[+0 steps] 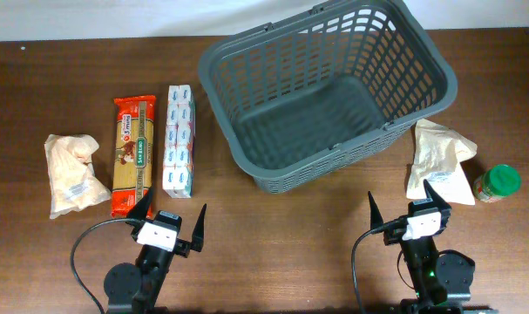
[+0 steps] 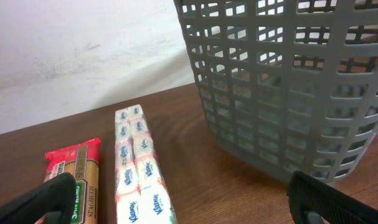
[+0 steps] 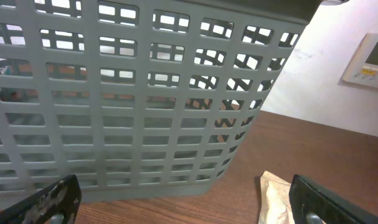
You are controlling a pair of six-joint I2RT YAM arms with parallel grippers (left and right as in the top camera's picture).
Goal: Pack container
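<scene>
The dark grey basket [image 1: 325,87] stands empty at the back middle of the table; its lattice wall shows in the left wrist view [image 2: 288,81] and fills the right wrist view [image 3: 132,99]. Left of it lie a Kleenex tissue pack [image 1: 179,138], a red spaghetti packet [image 1: 132,155] and a pale bag [image 1: 72,173]. Right of it lie a beige bag [image 1: 438,161] and a green-lidded jar [image 1: 497,184]. My left gripper [image 1: 170,218] is open and empty, near the front edge below the tissues [image 2: 142,171]. My right gripper [image 1: 402,208] is open and empty, just in front of the beige bag [image 3: 276,196].
A white wall stands behind the table, with a wall panel [image 3: 369,59] at the right. Bare brown tabletop lies between the two grippers in front of the basket.
</scene>
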